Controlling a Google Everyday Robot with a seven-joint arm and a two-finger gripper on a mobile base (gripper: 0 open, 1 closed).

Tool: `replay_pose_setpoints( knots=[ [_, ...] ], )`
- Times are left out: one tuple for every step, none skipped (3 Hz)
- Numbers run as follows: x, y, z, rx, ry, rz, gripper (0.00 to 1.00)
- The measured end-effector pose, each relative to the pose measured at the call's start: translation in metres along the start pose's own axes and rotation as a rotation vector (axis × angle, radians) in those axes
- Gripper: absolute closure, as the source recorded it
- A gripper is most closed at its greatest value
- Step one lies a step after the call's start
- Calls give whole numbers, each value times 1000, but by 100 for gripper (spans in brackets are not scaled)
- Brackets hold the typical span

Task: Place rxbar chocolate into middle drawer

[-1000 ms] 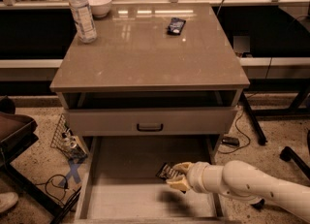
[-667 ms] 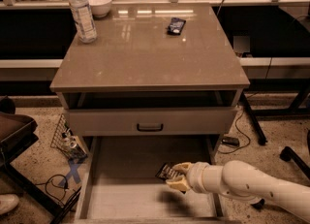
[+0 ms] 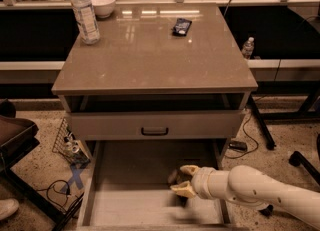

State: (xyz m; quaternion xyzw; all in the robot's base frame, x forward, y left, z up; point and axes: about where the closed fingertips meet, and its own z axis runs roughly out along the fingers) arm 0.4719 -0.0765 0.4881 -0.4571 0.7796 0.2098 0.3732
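Cream gripper (image 3: 181, 179), inside pale grey-beige middle drawer (image 3: 125, 207), at dark-wrapped rxbar chocolate (image 3: 173, 176); grip undeterminable. Risk: bar clings, leaves drawer on withdrawal.

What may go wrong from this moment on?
The gripper sits low in the drawer with the rxbar, close to the right wall; pulling back sideways may knock that wall. Rising toward the cabinet may strike the upper drawer front.
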Motion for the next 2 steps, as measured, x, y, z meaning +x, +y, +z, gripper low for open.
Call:
replay_pose_setpoints(
  knots=[
    [0,1,1,-3,0,-1,0],
    [0,1,1,-3,0,-1,0]
  ],
)
